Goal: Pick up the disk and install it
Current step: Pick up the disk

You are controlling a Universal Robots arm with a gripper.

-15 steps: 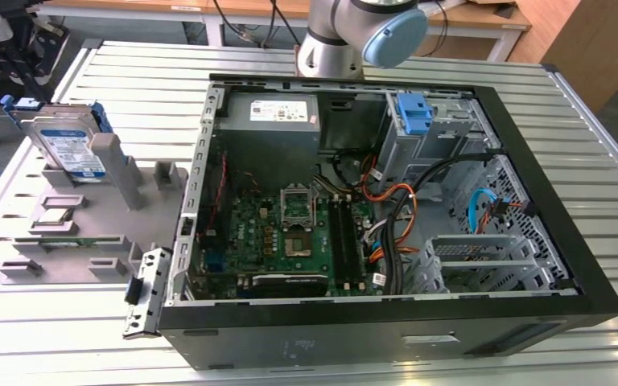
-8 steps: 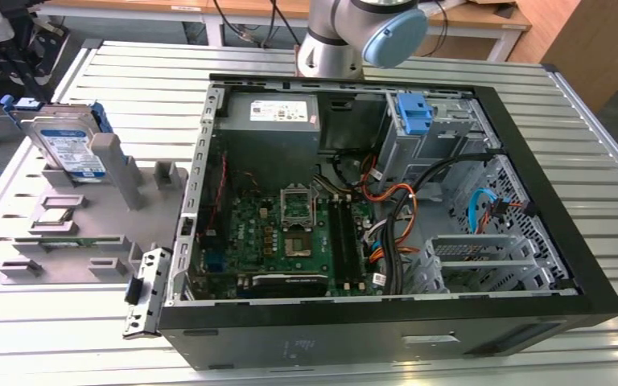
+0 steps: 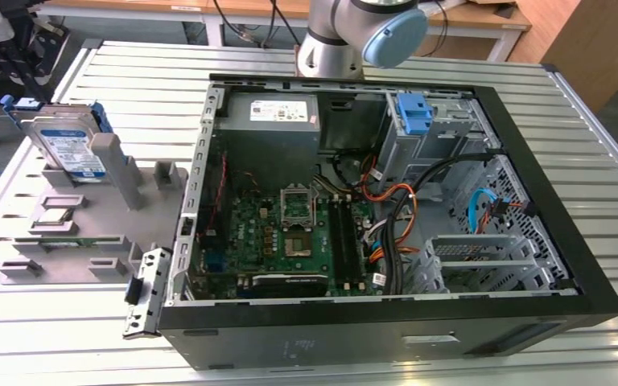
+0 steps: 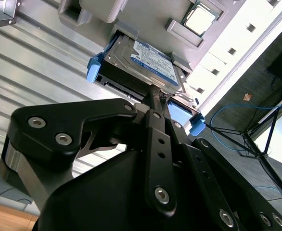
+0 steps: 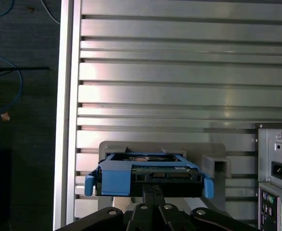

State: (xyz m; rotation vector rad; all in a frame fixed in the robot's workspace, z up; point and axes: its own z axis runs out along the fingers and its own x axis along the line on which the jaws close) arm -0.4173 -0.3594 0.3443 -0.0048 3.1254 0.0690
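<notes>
The black metal gripper [image 4: 155, 94] has its two fingers pressed together. Their tips point at the middle of the upper edge of the disk [image 4: 148, 57], a flat silver-metal hard drive with a white-and-blue label, framed by a blue plastic carrier. Whether the tips touch that edge cannot be told. In the first wrist view the gripper [image 5: 153, 190] sits centred between the carrier's two blue end tabs.

The disk [image 3: 71, 149] stands upright on its edge in a slot of a grey plastic fixture [image 3: 126, 181] at the exterior view's left. A square recess of the same fixture holds a square silver chip [image 4: 201, 18].

Just beside the fixture, to the exterior view's right, a black open computer case [image 3: 395, 338] lies on its side on a slatted aluminium table [image 3: 126, 76]. The case holds a green motherboard [image 3: 287, 233], a grey boxy power supply [image 3: 271, 117] in its far left corner, a blue plastic bracket [image 3: 414, 112] in the far right drive bay, and orange, blue and black cables [image 3: 395, 209] between them. The silver arm [image 3: 341, 36] with a pale blue joint cap rises at the far side of the case.
</notes>
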